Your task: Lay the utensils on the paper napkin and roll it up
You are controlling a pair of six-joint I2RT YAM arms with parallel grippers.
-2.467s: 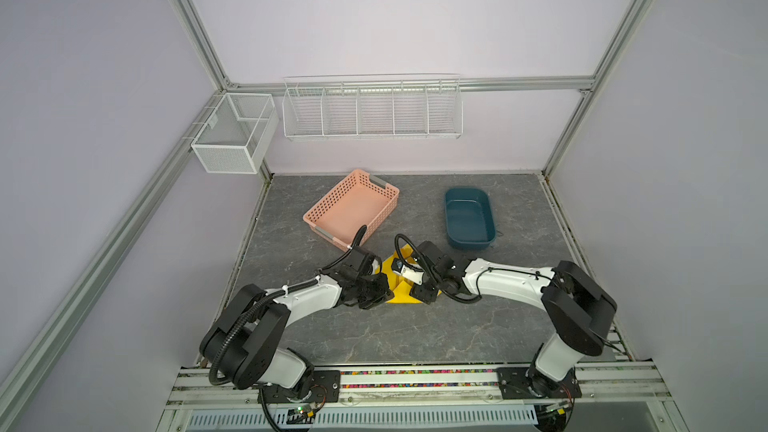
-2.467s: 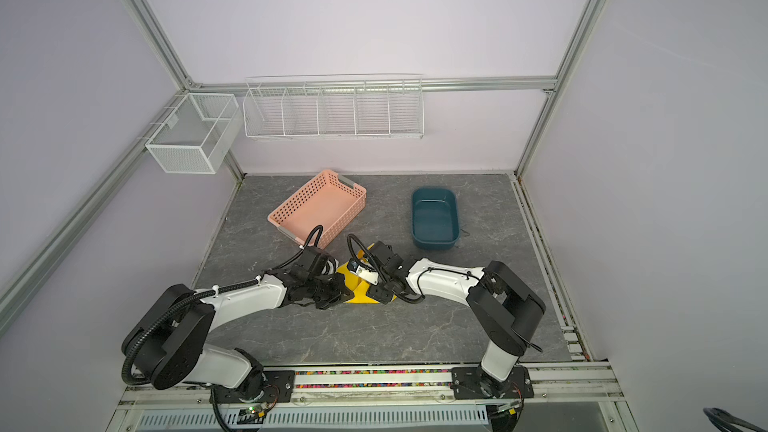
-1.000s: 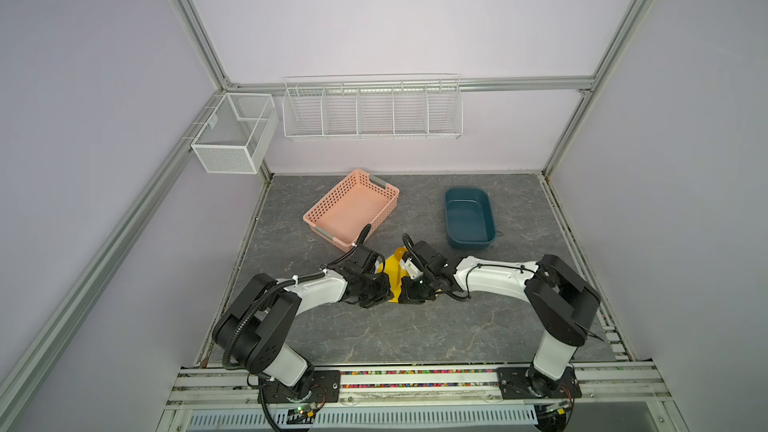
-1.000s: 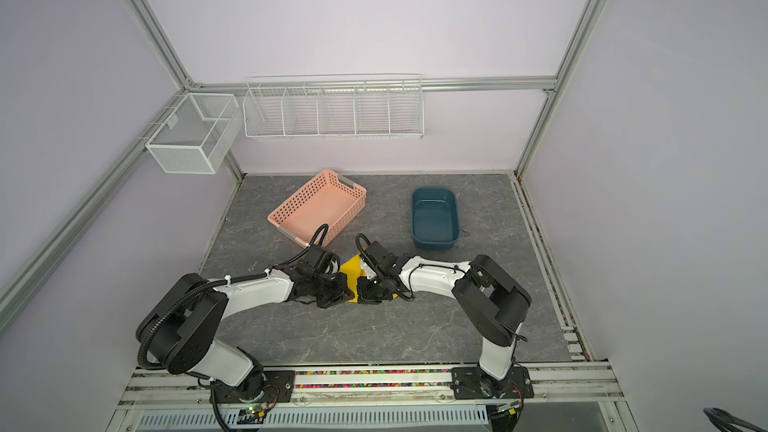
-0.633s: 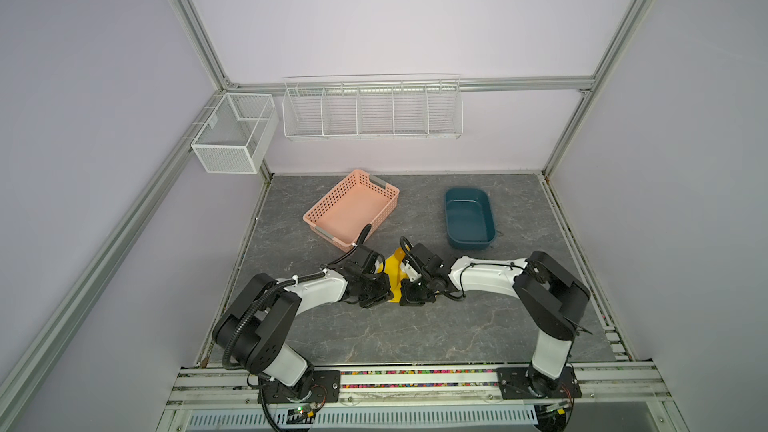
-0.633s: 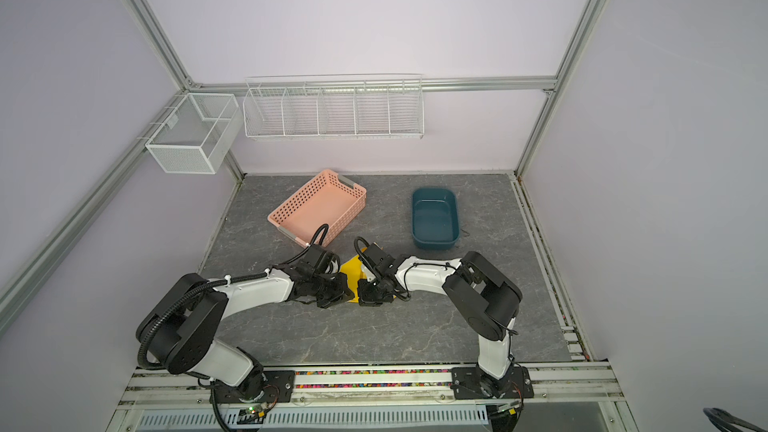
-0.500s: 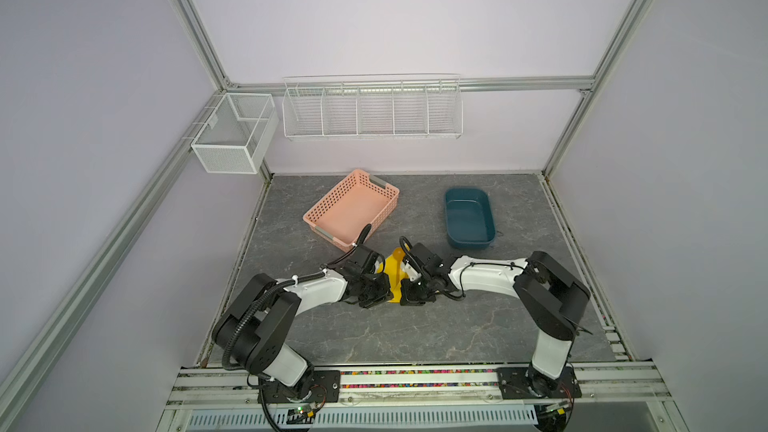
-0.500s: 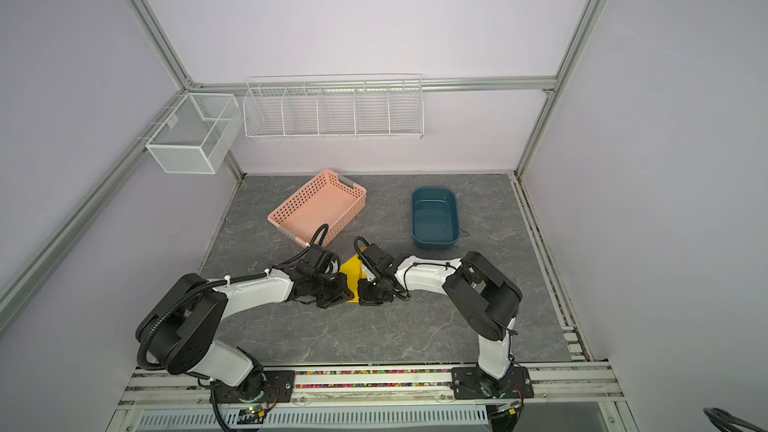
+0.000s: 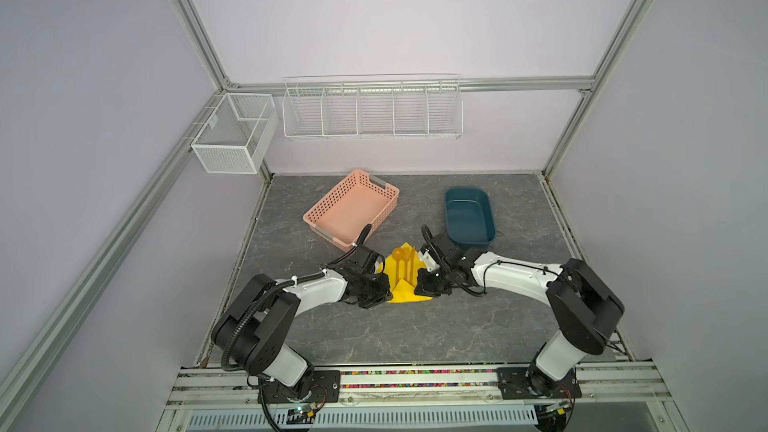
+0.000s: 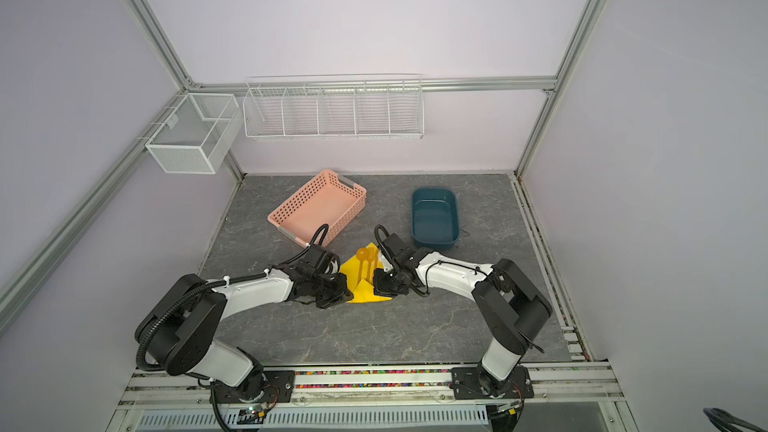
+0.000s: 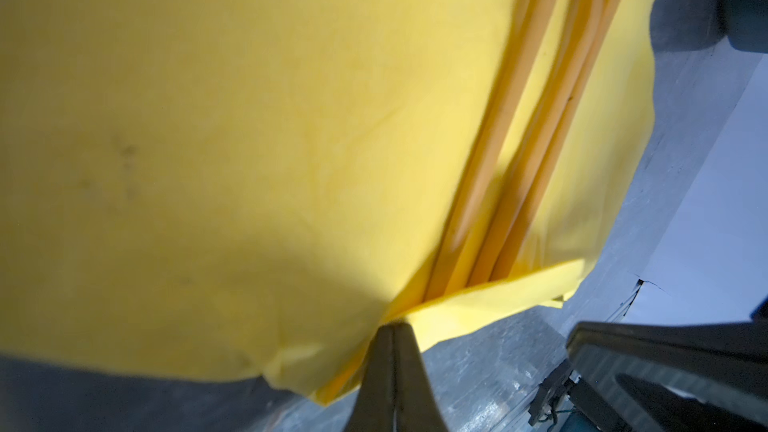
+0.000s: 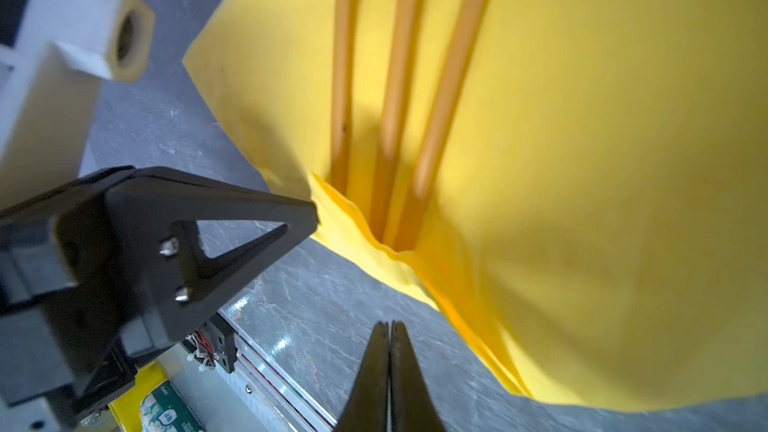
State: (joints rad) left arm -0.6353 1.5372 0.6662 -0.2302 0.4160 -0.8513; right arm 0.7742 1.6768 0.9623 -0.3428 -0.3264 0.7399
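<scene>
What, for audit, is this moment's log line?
left gripper: shut on yellow paper napkin | right gripper: shut, empty | slim orange-gold utensils: on napkin

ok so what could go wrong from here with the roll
1. The right hand is shut over the table, off the paper napkin, so the folded edge on that side could spring open.
2. The utensils lie loose side by side under that fold; rolling may skew them or push them out.
3. The left hand has shut tips at the thin fold, which could tear or drag.
</scene>
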